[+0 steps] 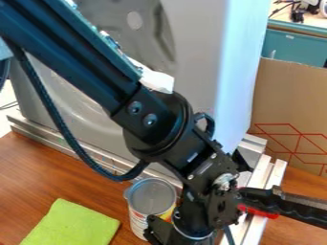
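Slanted down from the far left, bent over the near middle.
Hangs with the gripper (184,235) just right of the can (151,203), well right of the green cloth (71,225) on the wooden surface (38,174); cannot tell whether spread or pressed together at the jaws.

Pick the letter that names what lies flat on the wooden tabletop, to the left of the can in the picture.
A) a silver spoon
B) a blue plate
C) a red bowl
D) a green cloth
D: a green cloth lies flat on the wooden tabletop, at the picture's lower left, with the can to its right.
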Controlling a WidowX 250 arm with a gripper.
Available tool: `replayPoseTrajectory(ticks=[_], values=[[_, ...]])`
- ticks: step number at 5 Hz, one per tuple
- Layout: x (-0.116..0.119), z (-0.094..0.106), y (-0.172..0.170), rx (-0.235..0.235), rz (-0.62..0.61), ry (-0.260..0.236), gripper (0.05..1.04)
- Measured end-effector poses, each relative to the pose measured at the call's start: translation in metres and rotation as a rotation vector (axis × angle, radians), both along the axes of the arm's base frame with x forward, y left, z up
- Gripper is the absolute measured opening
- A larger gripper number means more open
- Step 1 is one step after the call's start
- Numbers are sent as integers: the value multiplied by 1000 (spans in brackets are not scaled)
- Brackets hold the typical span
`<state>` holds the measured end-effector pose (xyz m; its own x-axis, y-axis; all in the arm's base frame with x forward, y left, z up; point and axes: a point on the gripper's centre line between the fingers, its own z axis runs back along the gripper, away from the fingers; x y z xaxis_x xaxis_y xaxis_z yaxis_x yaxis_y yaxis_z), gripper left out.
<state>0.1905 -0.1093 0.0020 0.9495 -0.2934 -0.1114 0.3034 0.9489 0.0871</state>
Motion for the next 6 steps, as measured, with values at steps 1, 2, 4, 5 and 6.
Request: replayPoseTrajectory(ticks=[1,2,4,5,6], values=[[-11,-2,15,13,28,21,363],[-9,19,23,-36,35,-92,663],[-7,45,43,-84,74,-181,1009],[6,66,43,-89,107,-234,1003],[26,85,32,-94,181,-217,1001]])
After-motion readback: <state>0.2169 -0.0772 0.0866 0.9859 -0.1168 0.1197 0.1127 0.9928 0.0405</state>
